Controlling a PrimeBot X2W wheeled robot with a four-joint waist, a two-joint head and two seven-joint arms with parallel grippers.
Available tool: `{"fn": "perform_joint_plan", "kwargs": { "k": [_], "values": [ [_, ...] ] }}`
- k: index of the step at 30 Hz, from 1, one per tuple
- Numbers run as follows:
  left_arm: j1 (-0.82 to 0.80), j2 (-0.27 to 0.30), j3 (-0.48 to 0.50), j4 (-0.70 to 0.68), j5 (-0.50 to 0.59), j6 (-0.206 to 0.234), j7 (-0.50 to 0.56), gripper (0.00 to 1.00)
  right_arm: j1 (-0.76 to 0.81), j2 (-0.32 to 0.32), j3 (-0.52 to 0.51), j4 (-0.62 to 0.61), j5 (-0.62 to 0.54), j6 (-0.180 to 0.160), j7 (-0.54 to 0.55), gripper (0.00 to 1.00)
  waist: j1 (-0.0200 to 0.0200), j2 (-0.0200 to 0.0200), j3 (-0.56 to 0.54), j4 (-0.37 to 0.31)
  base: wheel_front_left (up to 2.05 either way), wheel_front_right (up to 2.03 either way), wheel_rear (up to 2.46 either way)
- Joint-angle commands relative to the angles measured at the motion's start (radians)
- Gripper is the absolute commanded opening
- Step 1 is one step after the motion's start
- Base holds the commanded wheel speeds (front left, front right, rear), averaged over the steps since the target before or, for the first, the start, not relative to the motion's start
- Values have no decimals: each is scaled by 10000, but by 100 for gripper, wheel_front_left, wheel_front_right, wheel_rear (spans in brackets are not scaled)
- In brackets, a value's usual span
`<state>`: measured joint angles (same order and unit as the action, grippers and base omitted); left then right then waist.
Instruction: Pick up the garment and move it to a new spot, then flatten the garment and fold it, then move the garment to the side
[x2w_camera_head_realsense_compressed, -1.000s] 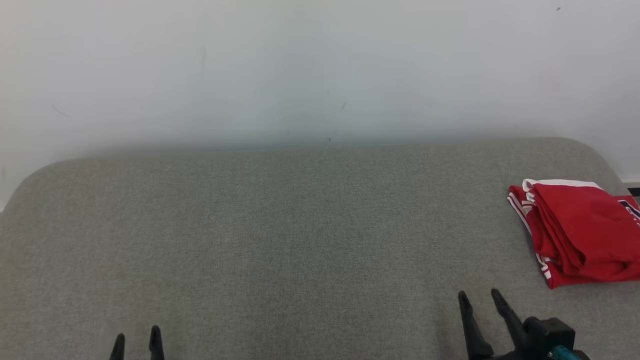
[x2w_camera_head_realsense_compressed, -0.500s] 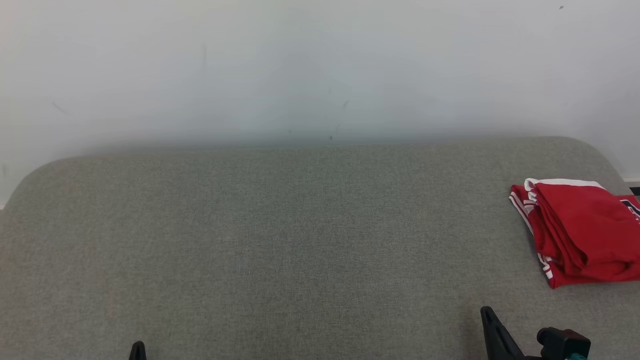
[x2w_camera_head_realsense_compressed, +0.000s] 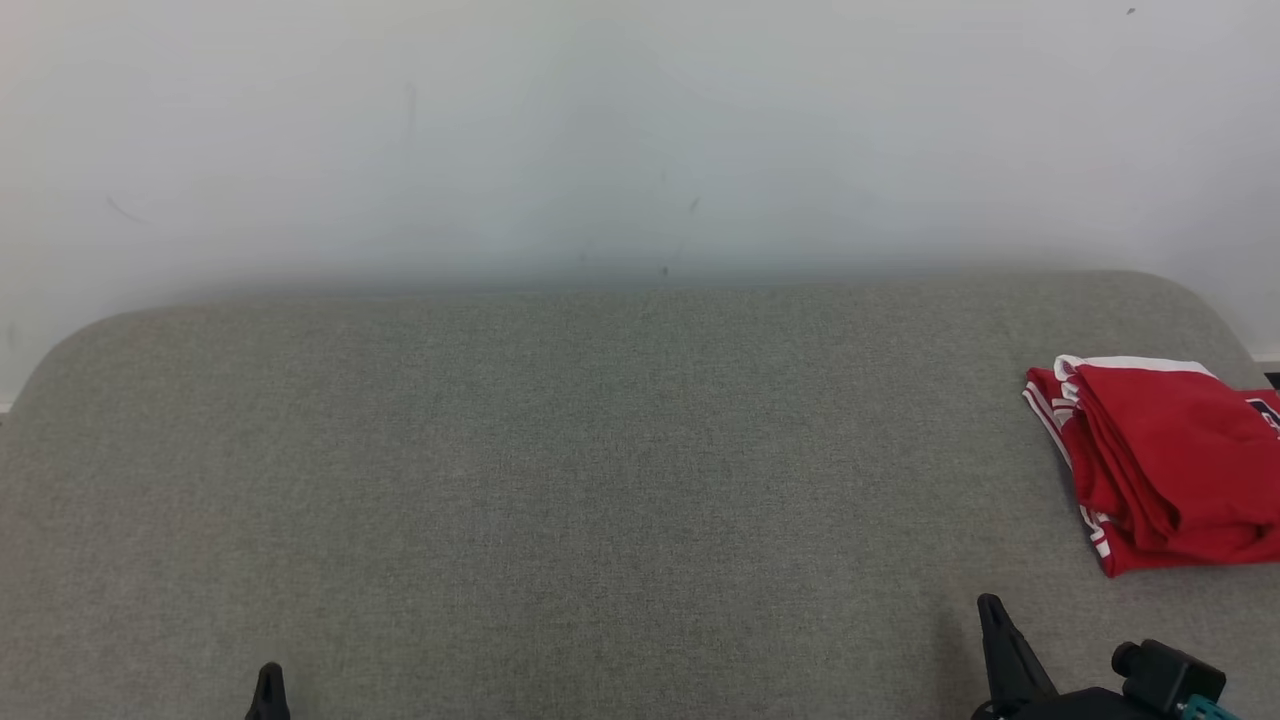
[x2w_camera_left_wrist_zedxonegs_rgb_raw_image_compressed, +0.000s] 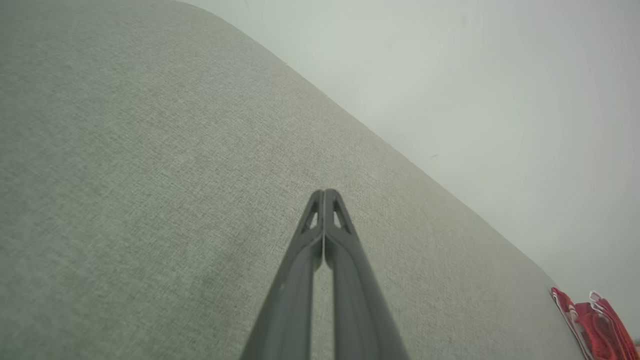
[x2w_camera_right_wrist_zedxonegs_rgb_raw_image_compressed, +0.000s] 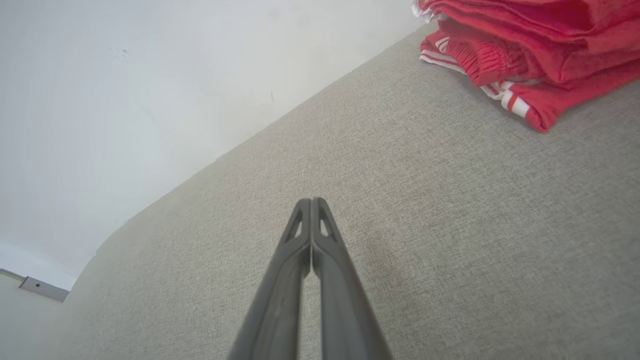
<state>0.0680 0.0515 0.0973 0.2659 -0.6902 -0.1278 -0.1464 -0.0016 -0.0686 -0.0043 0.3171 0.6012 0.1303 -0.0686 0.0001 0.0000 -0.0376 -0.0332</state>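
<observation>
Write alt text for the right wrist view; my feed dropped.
The right gripper, shut and empty, points across a grey fabric surface. A folded red garment with white stripes lies on it at the upper right, apart from the gripper. A pale wall stands behind at the upper left.

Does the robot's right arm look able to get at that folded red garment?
Probably yes. The right gripper sits near the folded red garment, with only bare grey surface between them. Its jaws are shut and empty, so they would have to open first.
</observation>
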Motion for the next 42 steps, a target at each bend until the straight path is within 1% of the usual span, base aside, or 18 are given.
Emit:
{"fn": "perform_joint_plan", "kwargs": {
  "k": [1, 22, 42],
  "values": [
    [-325, 28, 32, -187, -344, -12, 81, 0, -284, 14, -71, -151, 379, 3, 68, 0, -1, 0, 5, 4, 0, 0, 0],
    [-753, 18, 102, -214, -2972, -21, 810, 0, -576, 69, -356, -285, 3262, 4, 602, 0, -1, 0, 98, 74, 0, 0, 0],
    [-1071, 10, 154, -240, -4905, -27, 1362, 0, -815, 106, -564, -378, 5383, 6, 1002, 0, -1, 0, 182, 137, 0, 0, 0]
  ]
}}
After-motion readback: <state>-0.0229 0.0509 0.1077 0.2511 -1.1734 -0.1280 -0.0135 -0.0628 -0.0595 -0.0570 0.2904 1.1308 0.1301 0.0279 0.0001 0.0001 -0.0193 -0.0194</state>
